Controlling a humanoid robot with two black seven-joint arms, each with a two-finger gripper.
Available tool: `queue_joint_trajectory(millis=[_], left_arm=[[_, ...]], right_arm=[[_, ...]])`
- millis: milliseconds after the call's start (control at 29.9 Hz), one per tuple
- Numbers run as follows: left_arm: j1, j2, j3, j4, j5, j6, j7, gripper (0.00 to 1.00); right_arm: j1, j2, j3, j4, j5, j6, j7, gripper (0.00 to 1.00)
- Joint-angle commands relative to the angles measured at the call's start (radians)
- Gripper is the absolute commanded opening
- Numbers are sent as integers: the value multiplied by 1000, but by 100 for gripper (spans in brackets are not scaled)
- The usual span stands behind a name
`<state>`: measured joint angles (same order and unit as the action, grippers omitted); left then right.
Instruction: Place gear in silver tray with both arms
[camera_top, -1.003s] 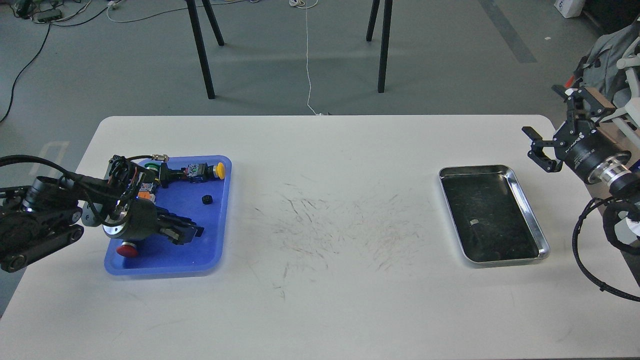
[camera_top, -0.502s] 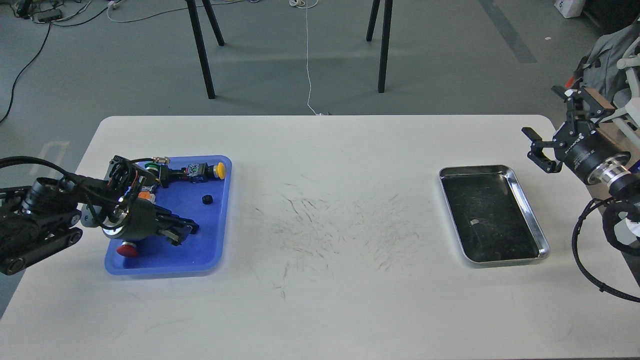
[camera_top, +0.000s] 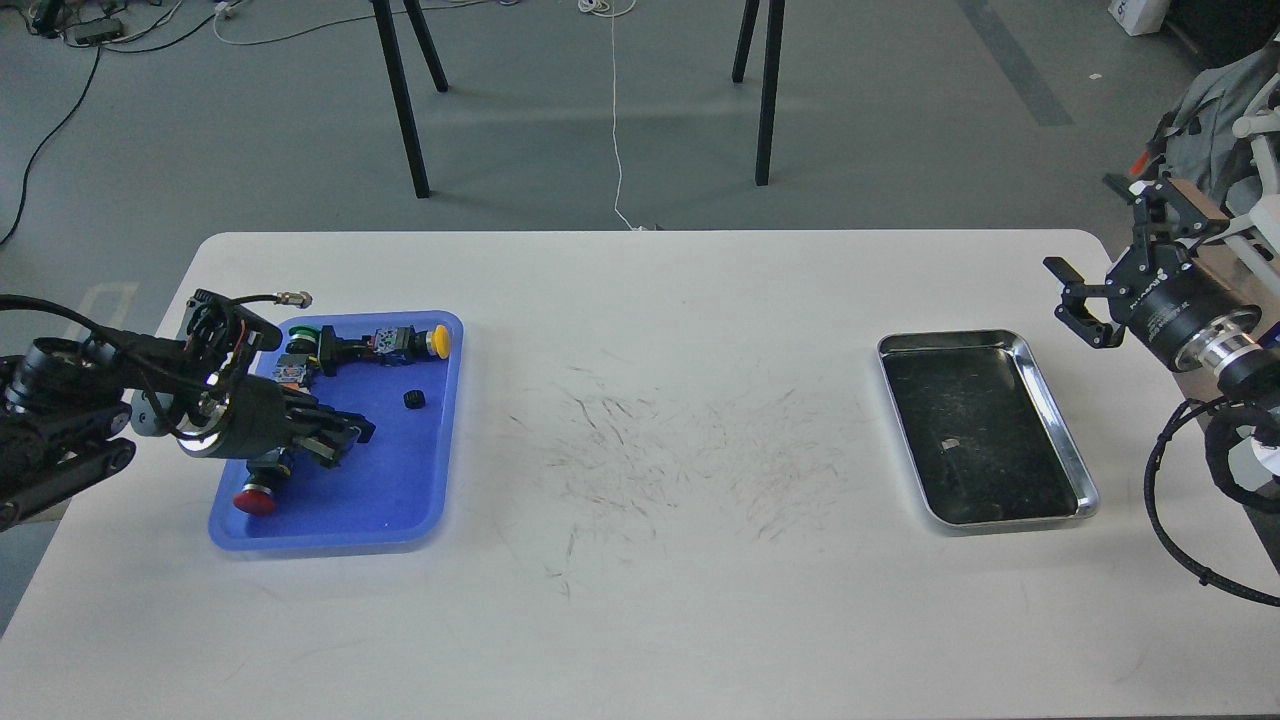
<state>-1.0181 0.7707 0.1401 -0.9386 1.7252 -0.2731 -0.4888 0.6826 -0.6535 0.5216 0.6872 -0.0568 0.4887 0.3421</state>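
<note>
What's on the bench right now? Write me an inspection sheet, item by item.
Surface: white table, dark scuff marks mid-table.
Job's things: silver tray at right, nothing in it but a small pale fleck; small black gear lies in the blue tray at left.
Clutter: in the blue tray, yellow-capped button, green-capped button, red-capped button.
Grippers: left pincer low over the blue tray, short of the gear, state unclear; right pincer open, beside the silver tray's far corner.
Cables: black cables on both arms; white cord on the floor.
Surroundings: grey floor, black stand legs.
</note>
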Motion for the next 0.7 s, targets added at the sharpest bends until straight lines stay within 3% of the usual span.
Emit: queue_joint_trajectory(millis=[0, 334, 669], left_arm=[[-51, 9, 0, 0, -9, -6, 0, 10], [-80, -13, -11, 0, -286, -5, 0, 10], [-73, -145, -105, 7, -401, -18, 0, 10]], right_arm=[[0, 0, 0, 0, 0, 0, 0, 98], [-8, -2, 0, 0, 0, 0, 0, 98], [-20, 0, 2, 0, 0, 0, 0, 98]])
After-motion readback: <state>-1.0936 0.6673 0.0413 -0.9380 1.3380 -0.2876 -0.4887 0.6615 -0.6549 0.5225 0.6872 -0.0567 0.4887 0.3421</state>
